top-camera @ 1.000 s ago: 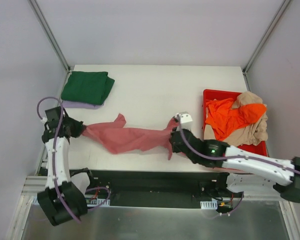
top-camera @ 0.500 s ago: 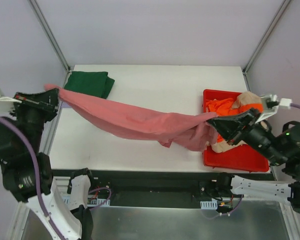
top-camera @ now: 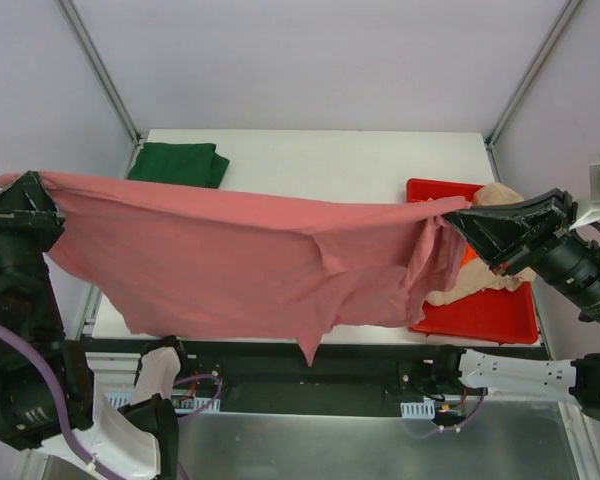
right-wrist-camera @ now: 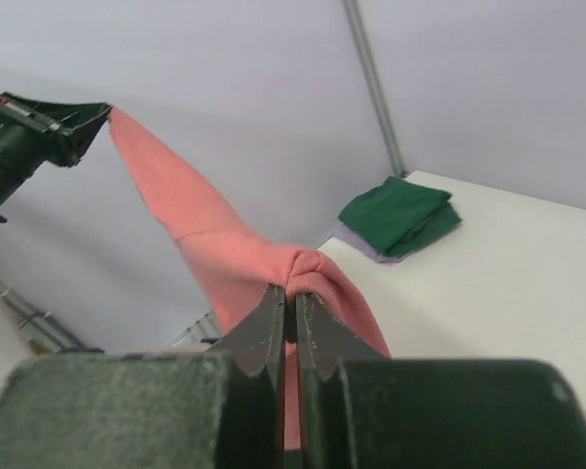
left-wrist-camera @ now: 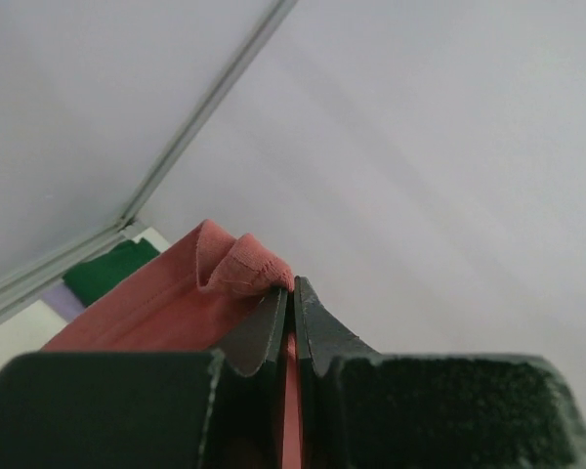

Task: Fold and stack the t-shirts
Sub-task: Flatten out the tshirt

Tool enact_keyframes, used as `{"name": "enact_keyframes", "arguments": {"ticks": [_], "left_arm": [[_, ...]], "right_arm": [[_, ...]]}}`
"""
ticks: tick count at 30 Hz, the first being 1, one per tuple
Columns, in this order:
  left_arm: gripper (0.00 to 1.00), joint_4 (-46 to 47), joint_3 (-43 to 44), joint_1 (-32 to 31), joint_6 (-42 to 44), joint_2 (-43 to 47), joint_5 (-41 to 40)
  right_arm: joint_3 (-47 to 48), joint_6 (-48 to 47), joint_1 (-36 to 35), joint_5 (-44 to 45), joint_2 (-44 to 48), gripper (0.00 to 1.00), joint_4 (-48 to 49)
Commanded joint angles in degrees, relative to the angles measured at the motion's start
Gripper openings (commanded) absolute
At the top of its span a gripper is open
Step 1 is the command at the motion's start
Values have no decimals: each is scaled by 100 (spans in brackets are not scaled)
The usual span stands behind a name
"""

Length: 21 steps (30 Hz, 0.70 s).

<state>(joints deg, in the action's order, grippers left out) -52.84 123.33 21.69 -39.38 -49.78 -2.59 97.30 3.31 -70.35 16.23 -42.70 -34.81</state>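
Nearest: left fingers (left-wrist-camera: pixel 305 311) and right fingers (right-wrist-camera: pixel 273 318) pinched shut on opposite ends of rose-red t-shirt (top-camera: pixel 240 270), stretched wide in air above near edge of surface (top-camera: pixel 310 165). Right: red bin (top-camera: pixel 480 320) holding beige tee (top-camera: pixel 472 285). Far left corner: folded green tee (top-camera: pixel 175 163).

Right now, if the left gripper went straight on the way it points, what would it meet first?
Past the rose-red t-shirt pinched in the left gripper, only the pale enclosure wall lies ahead in the left wrist view. How far off it is remains unclear.
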Motion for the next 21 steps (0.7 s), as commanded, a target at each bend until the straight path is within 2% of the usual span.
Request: {"name": "enact_keyframes", "arguments": {"ticks": [1,5,7,9,12,14,16,19,21], "left_arm": [[0,-25,-299,-25,202,-584,-927],[0,124,-1115,-25,27,-945,-534],[0,527,-1712,-16,-35,-972,-129],[0,1298,-2512,-34,-175,-876,126],[0,2066,-3418,-34,-342,-928,101],[0,2312,-3771,-51,-343,-1164,57],[0,2584,-4096,-130,-334,-1506,31],[0,2901,-4264,-454,-299,-2322,-74],[0,2937,-4002,-840,-185,-3183,-687]], "right_arm": [[290,-848,12,1414,-247,0,457],[-113,-2016,3,3706,-536,0,1184],[-473,-2806,47,4220,-756,0,1939],[-598,-3108,239,4284,-1072,1,2153],[-676,-2777,1264,3829,-1556,1,2101],[-765,-2067,2265,3040,-1916,0,1769],[-1079,-1503,3085,2039,-2267,1,1871],[-1449,-895,3921,869,-2900,0,2371],[-1625,-561,4334,357,-3435,1,2863]]}}
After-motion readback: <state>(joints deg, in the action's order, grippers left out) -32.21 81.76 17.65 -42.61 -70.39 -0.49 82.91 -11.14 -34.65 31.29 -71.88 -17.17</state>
